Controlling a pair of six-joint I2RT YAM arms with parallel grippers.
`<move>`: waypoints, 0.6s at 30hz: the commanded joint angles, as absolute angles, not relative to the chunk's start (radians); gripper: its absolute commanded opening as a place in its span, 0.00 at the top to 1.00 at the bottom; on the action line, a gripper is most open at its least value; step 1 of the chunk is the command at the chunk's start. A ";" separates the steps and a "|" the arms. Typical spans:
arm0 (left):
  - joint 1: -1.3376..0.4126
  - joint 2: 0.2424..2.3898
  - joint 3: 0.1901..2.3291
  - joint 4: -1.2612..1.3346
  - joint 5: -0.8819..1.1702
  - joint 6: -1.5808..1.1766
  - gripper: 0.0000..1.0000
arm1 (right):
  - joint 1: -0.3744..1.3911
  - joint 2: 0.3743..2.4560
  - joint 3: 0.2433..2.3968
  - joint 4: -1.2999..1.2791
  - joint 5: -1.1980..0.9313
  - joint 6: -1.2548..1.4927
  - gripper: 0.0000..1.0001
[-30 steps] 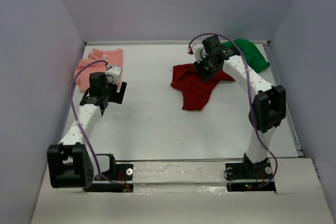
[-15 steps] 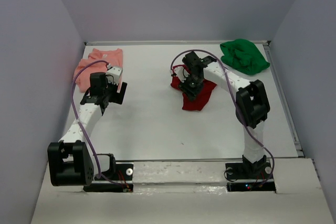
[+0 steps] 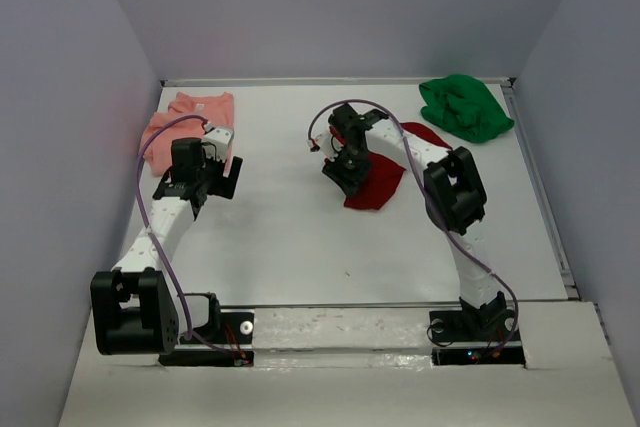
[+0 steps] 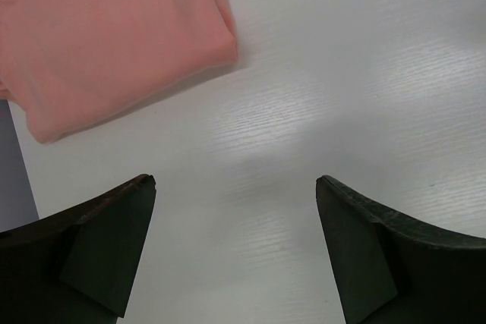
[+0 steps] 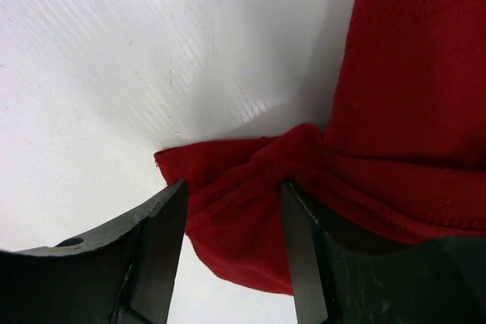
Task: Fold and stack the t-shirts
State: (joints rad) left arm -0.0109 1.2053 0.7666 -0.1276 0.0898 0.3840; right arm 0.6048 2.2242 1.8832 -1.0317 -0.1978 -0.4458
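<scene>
While dark red shirt [image 3: 378,182] lies crumpled on counter [image 3: 290,237], its bunched edge is straddled by half-open right fingers [image 5: 156,248], likely for spreading; grip cannot be told. Wide-open, empty left fingers [image 4: 99,240] are parked beside salmon pink shirt [image 4: 114,36].

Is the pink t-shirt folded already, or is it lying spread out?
Spread out: the pink t-shirt lies loose and rumpled with an uneven outline.
</scene>
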 commanded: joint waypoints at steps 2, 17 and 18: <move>-0.008 1.190 0.772 -0.114 0.103 0.380 0.01 | 0.620 2.236 1.934 -1.037 -0.172 -0.457 0.42; -0.008 1.178 0.767 -0.121 0.115 0.382 0.01 | 0.620 2.273 1.786 -0.928 -0.068 -0.451 1.00; -0.008 1.177 0.767 -0.123 0.115 0.382 0.01 | 0.620 2.276 1.787 -0.928 -0.064 -0.449 1.00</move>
